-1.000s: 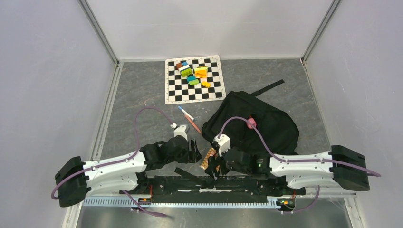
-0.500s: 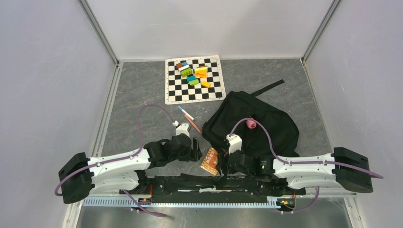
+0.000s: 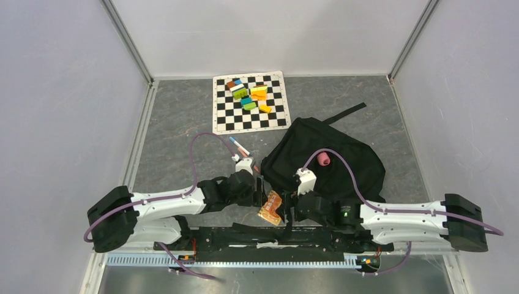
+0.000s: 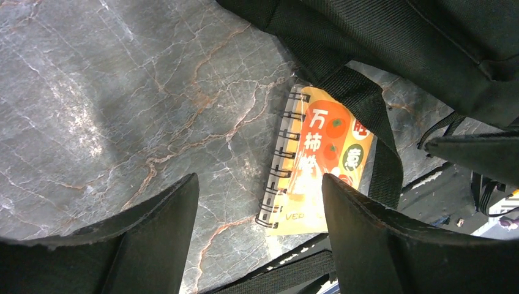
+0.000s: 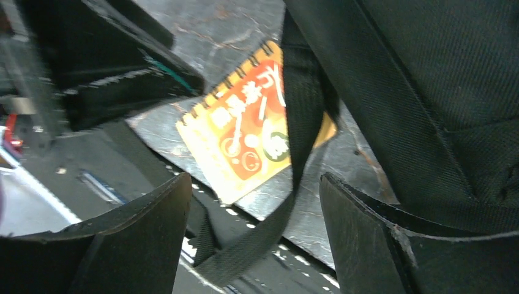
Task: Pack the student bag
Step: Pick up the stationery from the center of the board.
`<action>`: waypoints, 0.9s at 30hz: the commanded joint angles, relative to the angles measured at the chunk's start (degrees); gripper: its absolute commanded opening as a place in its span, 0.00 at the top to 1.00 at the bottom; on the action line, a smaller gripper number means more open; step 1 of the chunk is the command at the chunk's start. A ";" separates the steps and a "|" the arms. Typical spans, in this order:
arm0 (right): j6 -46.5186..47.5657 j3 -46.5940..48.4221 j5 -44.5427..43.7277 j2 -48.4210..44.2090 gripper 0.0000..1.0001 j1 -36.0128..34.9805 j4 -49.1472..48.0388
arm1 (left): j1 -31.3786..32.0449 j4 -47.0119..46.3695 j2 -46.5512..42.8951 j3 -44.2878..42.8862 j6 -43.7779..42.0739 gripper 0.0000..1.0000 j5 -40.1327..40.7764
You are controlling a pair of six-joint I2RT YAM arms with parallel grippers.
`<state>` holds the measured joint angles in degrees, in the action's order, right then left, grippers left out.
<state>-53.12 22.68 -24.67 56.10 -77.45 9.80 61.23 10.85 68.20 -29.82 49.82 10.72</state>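
Worktop (image 3: pixel 177 122): grey veined stone, closed in by pale walls at left, back and right; a metal rail (image 3: pixel 245 260) runs along the near edge
Open room: bare stone is widest on the left, between the wall and the checkered mat (image 3: pixel 251 119), and again at the back right corner
Student bag (image 3: pixel 333 162): slumped right of centre, close to the arms, with a long strap (image 3: pixel 346 113) trailing toward the back
Notebook (image 4: pixel 312 165): orange, spiral-bound, flat near the front edge, just beside the bag's near-left corner
Left end effector (image 4: pixel 257 202): fingers apart, nothing between them, hanging just left of the notebook
Right end effector (image 5: pixel 251 202): fingers apart above the notebook, gripping nothing
In the way: a webbing strap (image 4: pixel 367 122) from the bag lies across the notebook's cover; the two end effectors crowd it from either side
Other things: coloured blocks (image 3: pixel 250 95) heaped on the mat; pens (image 3: pixel 240 147) lying between mat and bag; purple cables (image 3: pixel 202 144) arching over each arm
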 commanded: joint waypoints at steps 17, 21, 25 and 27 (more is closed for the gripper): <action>-15.74 -4.58 4.69 5.17 0.16 -0.51 -13.38 | -0.32 5.27 -10.75 2.76 2.71 0.02 4.94; -18.30 -6.08 2.40 4.57 0.16 -0.51 -12.74 | -0.34 1.74 -12.64 4.85 1.40 0.00 3.28; -20.79 -7.33 0.16 5.35 0.17 -0.51 -12.65 | -0.36 -2.34 -12.52 6.38 -0.02 0.00 0.98; -20.59 -7.66 -0.47 6.13 0.19 -0.19 -13.72 | -0.35 -4.38 -11.69 6.98 -0.34 0.00 -0.09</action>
<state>-70.76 16.47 -21.15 61.14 -77.65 -3.84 61.08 12.75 56.31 -23.83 51.00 12.36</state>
